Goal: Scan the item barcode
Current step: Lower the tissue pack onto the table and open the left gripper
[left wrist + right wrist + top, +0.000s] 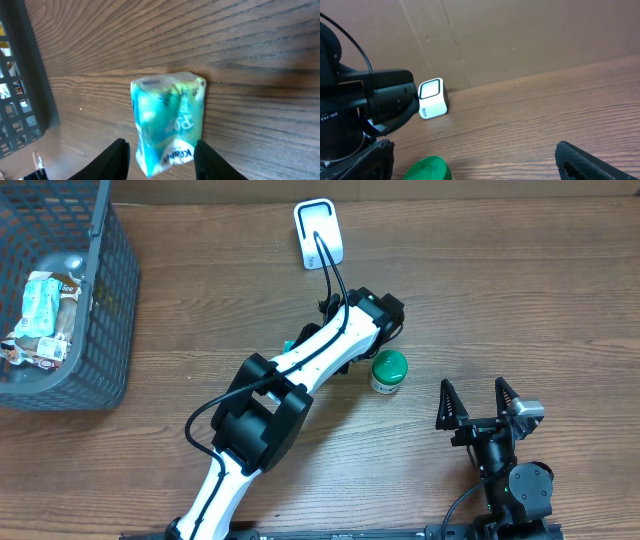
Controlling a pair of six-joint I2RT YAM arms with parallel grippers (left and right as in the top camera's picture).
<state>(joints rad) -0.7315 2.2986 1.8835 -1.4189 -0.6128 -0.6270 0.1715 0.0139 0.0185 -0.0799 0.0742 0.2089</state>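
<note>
At the far left the basket (pixel 110 300) already holds at least two packets; we cannot tell whether they were scanned. Right of it, the teal pack (pixel 167 120) lies flat on the table (pixel 500 280), under the left arm's wrist and on the near side of the scanner (pixel 319 235), well apart from it. The left gripper (pixel 162 160) hovers above the pack's near end with its jaws parted and, as far as we can see, not pinching it. The scanner stands at the far edge, its window facing the near side, where the pack lies. A green-lidded jar (pixel 388 370) stands just right of the arm, untouched. At the near right the right gripper (pixel 478 402) hovers wide open and empty. We judge the scan not shown as done: the pack must be gripped, lifted and presented to the scanner, and the jar seems to wait its turn.
</note>
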